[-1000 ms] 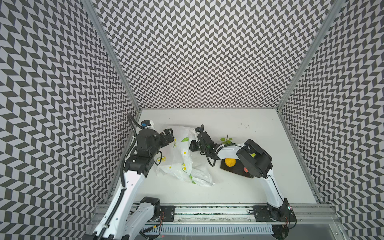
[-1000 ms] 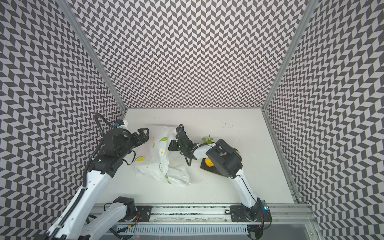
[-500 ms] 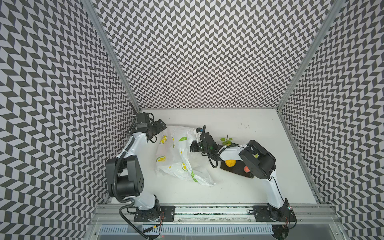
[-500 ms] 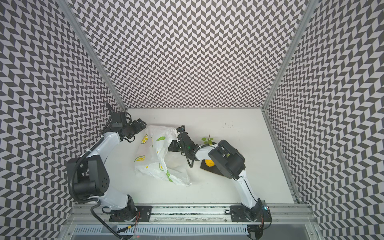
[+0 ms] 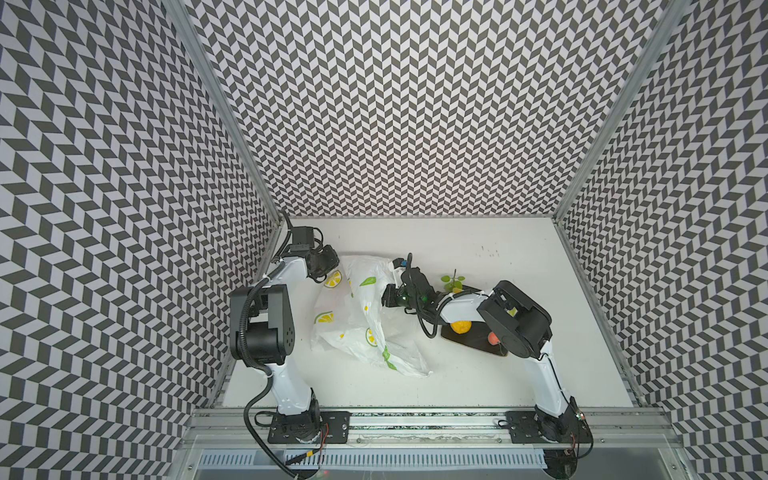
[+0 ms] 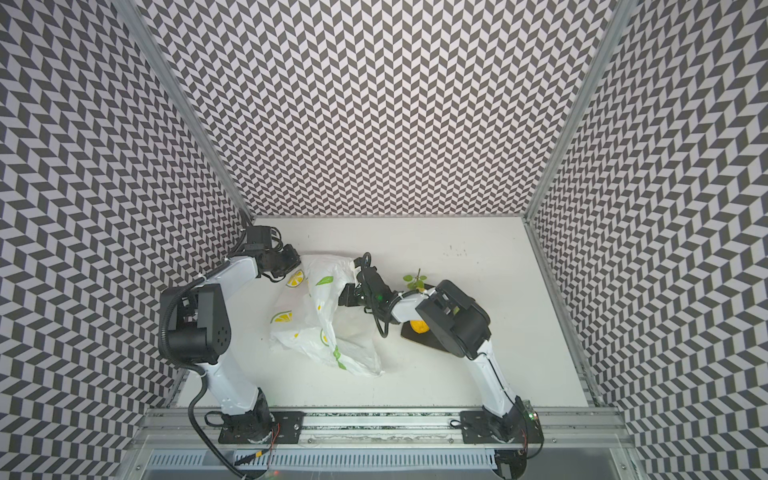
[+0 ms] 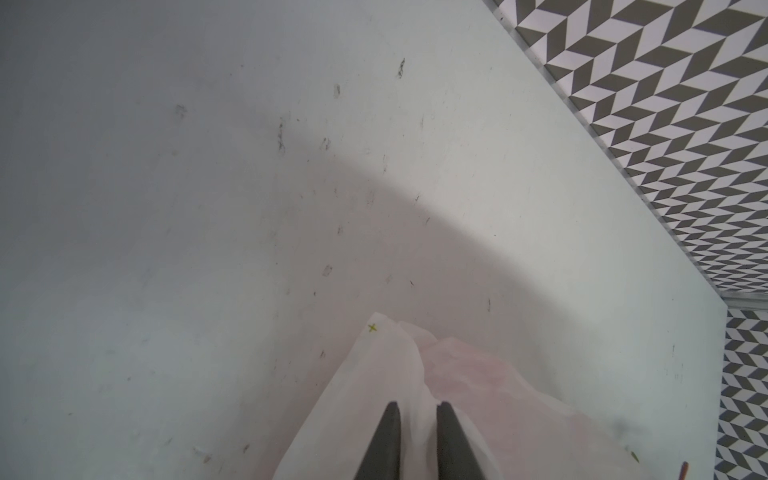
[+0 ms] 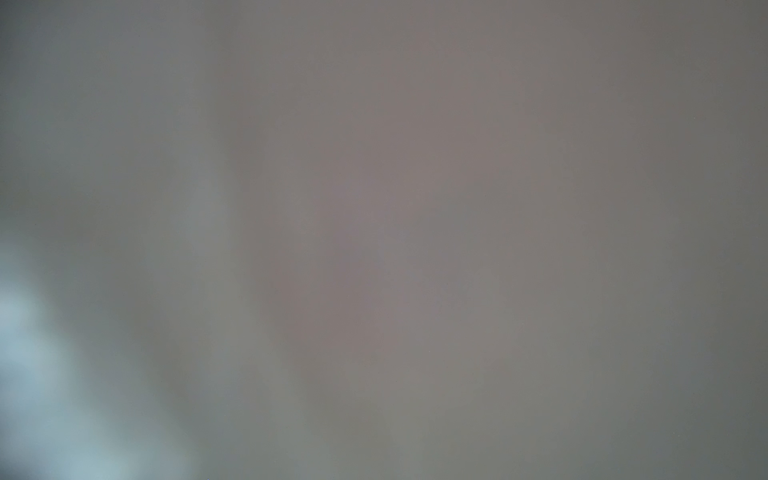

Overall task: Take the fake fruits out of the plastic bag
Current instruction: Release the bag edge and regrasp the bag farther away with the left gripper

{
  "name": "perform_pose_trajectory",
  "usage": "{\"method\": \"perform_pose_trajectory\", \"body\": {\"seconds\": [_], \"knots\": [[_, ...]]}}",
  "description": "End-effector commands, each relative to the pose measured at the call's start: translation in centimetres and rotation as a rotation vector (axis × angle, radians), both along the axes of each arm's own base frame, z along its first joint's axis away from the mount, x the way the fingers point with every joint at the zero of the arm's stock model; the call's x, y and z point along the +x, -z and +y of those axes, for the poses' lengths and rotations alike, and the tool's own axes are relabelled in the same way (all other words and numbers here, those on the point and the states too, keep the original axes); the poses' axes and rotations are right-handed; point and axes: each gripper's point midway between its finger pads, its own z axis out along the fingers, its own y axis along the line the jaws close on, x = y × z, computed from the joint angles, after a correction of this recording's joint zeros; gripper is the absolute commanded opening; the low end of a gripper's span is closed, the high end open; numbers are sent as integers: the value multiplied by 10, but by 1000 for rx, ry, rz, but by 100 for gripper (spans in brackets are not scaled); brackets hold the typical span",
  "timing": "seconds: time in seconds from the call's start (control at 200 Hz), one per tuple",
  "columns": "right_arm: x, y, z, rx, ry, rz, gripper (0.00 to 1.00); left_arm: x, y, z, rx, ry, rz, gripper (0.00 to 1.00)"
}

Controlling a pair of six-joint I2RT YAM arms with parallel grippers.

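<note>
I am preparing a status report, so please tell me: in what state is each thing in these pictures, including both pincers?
plastic bag: crumpled on the table, one edge pinched.
left pincer: shut on the plastic bag.
right pincer: against the plastic bag; open or shut cannot be told.
yellow fruit: out of the bag, on the dark plate.
red fruit: out, on the same plate.
leafy sprig: out, on the table.

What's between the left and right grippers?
Only the plastic bag: the left gripper pinches its far corner, the right gripper sits at its opposite side. Shows in both top views; the pinch in the left wrist view.
</note>
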Motion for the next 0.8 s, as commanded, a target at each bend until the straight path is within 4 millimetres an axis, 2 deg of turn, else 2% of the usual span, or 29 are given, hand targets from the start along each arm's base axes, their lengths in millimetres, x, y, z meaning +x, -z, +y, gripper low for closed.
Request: {"method": "perform_pose_trajectory", "body": {"seconds": [0.0,0.115,0.215,0.365,0.436,0.581,0.681,0.796], "knots": [[4,-44,2,86,1,-73,76,1,-11,-8,-8,41,-44,2],[2,-47,1,85,4,-82,76,0,-24,-11,2,58,-74,0],[2,-50,-1,87,2,-86,76,-3,-50,-16,29,80,-133,0],[-3,-57,-6,99,3,-96,76,-12,-99,-41,76,160,-260,0],[-6,-60,-12,97,14,-100,77,-22,-114,-58,101,210,-300,0],[-12,-61,-34,73,46,-117,79,-47,-125,-82,153,305,-328,0],[-14,-55,-46,26,72,-117,81,-62,-129,-85,150,323,-352,0],[-12,-44,-54,-35,97,-115,82,-71,-129,-90,139,355,-375,0]]}}
